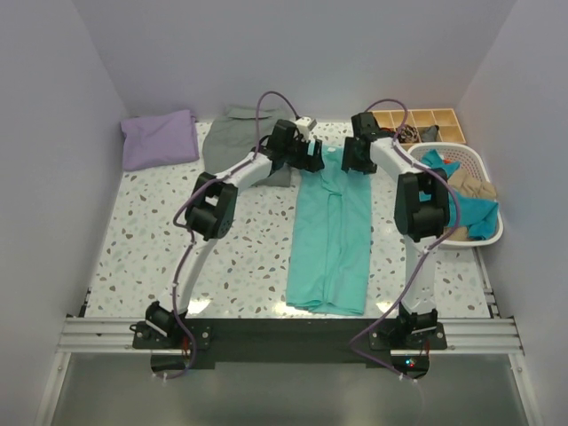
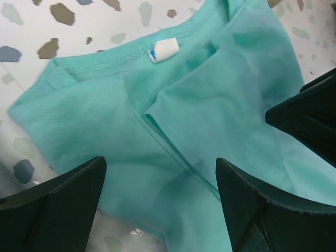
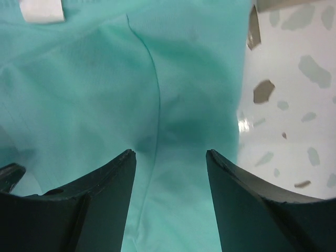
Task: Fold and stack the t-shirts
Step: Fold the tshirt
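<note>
A turquoise-green t-shirt [image 1: 332, 232] lies lengthwise on the table, its sides folded in to a narrow strip, collar at the far end. Its white neck label [image 2: 163, 50] shows in the left wrist view and also in the right wrist view [image 3: 41, 10]. My left gripper [image 1: 312, 153] hovers open over the collar's left part [image 2: 157, 168], nothing between the fingers. My right gripper [image 1: 355, 158] hovers open over the collar's right part [image 3: 170, 157], also holding nothing. A folded lavender-purple shirt [image 1: 160, 138] lies at the far left corner.
A grey-green garment [image 1: 238, 135] lies at the back behind the left arm. A white basket [image 1: 470, 197] with teal and tan clothes stands at the right. A wooden compartment tray [image 1: 426, 122] sits at the far right. Walls close in on three sides.
</note>
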You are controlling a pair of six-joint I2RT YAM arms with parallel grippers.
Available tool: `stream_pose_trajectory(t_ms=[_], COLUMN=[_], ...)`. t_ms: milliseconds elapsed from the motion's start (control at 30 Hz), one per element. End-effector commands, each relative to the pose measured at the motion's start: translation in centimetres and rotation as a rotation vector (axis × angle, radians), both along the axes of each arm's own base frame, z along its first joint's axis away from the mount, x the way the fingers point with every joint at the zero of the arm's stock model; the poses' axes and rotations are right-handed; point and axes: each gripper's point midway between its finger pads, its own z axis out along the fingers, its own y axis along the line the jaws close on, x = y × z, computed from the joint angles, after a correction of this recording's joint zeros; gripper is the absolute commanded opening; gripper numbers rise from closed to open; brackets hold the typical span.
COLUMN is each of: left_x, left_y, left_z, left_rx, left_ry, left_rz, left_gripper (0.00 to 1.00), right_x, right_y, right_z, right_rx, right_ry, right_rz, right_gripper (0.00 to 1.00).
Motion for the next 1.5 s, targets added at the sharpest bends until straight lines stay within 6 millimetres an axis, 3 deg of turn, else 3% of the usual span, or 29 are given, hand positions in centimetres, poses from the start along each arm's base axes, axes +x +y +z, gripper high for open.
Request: stream_pose_trajectory(t_ms=[0, 67, 100, 167, 400, 533, 633, 667, 700, 767, 800, 867, 900, 1067, 1133, 1167, 1200, 1233, 1267, 1300, 1333, 1367, 1467], left_x=[3.0, 3.7, 4.0, 4.6, 6.1, 7.1, 7.3, 6.8, 6.9, 6.5, 6.3, 5.9, 5.7, 4.0, 3.5, 2.9, 2.7, 2.0, 1.5, 1.1, 0.3, 0.2, -0.8], left_y=[3.0, 3.4, 3.8, 3.9, 5.3, 5.7, 5.4, 5.4, 5.1, 5.0, 4.7, 4.6, 4.4, 3.6, 3.7, 3.6, 3.8, 4.1, 4.2, 4.4, 4.9, 4.9, 5.7], left_z=[0.3, 0.6, 0.2, 0.6, -0.8, 0.1, 2.7, 2.5, 4.9, 5.8, 7.8, 8.8, 10.3, 13.6, 13.5, 14.5, 14.6, 13.3, 14.7, 14.6, 13.1, 14.6, 14.0], left_rx=[0.066, 0.062, 0.064, 0.059, 0.088, 0.081, 0.057, 0.057, 0.033, 0.020, 0.001, -0.004, -0.020, -0.046, -0.029, -0.033, -0.034, -0.020, -0.035, -0.037, -0.017, -0.036, -0.010], left_ry=[-0.056, -0.067, -0.064, -0.080, -0.087, -0.126, -0.181, -0.175, -0.219, -0.231, -0.257, -0.264, -0.281, -0.317, -0.306, -0.311, -0.305, -0.275, -0.296, -0.289, -0.253, -0.291, -0.266], left_rz=[0.072, 0.085, 0.092, 0.094, 0.126, 0.125, 0.108, 0.102, 0.099, 0.097, 0.093, 0.091, 0.088, 0.072, 0.088, 0.089, 0.097, 0.099, 0.103, 0.113, 0.115, 0.121, 0.137], left_gripper=[0.91, 0.91, 0.91, 0.91, 0.93, 0.94, 0.94, 0.94, 0.95, 0.95, 0.95, 0.95, 0.95, 0.95, 0.94, 0.94, 0.93, 0.93, 0.93, 0.93, 0.93, 0.92, 0.91], right_x=[1.3, 2.1, 2.1, 2.9, 4.7, 5.9, 6.6, 6.8, 7.1, 7.0, 6.9, 6.4, 6.0, 3.9, 3.2, 3.0, 2.7, 2.4, 2.2, 2.1, 2.0, 1.9, 1.9], right_y=[1.0, 1.4, 1.4, 1.8, 3.1, 3.9, 4.7, 4.9, 5.1, 5.6, 5.7, 6.0, 6.1, 6.6, 6.6, 6.4, 6.4, 6.4, 6.4, 6.5, 6.5, 6.4, 6.8], right_z=[-2.2, -2.2, -3.3, -3.0, -3.8, -4.1, -2.5, -1.5, 1.0, 2.6, 4.8, 5.7, 7.2, 7.0, 6.0, 5.5, 5.1, 4.2, 3.7, 3.1, 2.7, 1.9, 0.7], right_rx=[0.035, 0.050, 0.049, 0.064, 0.105, 0.134, 0.171, 0.185, 0.199, 0.224, 0.229, 0.249, 0.253, 0.283, 0.283, 0.275, 0.269, 0.266, 0.266, 0.258, 0.255, 0.252, 0.244], right_ry=[0.058, 0.064, 0.085, 0.073, 0.077, 0.055, -0.022, -0.053, -0.107, -0.158, -0.196, -0.211, -0.231, -0.192, -0.161, -0.149, -0.134, -0.116, -0.108, -0.099, -0.093, -0.079, -0.062], right_rz=[0.028, 0.040, 0.041, 0.049, 0.094, 0.135, 0.167, 0.174, 0.188, 0.212, 0.226, 0.249, 0.262, 0.288, 0.286, 0.281, 0.282, 0.281, 0.283, 0.281, 0.280, 0.274, 0.277], right_gripper=[0.61, 0.61, 0.61, 0.61, 0.61, 0.61, 0.61, 0.61, 0.61, 0.61, 0.61, 0.61, 0.61, 0.61, 0.61, 0.61, 0.61, 0.61, 0.61, 0.61, 0.61, 0.61, 0.61])
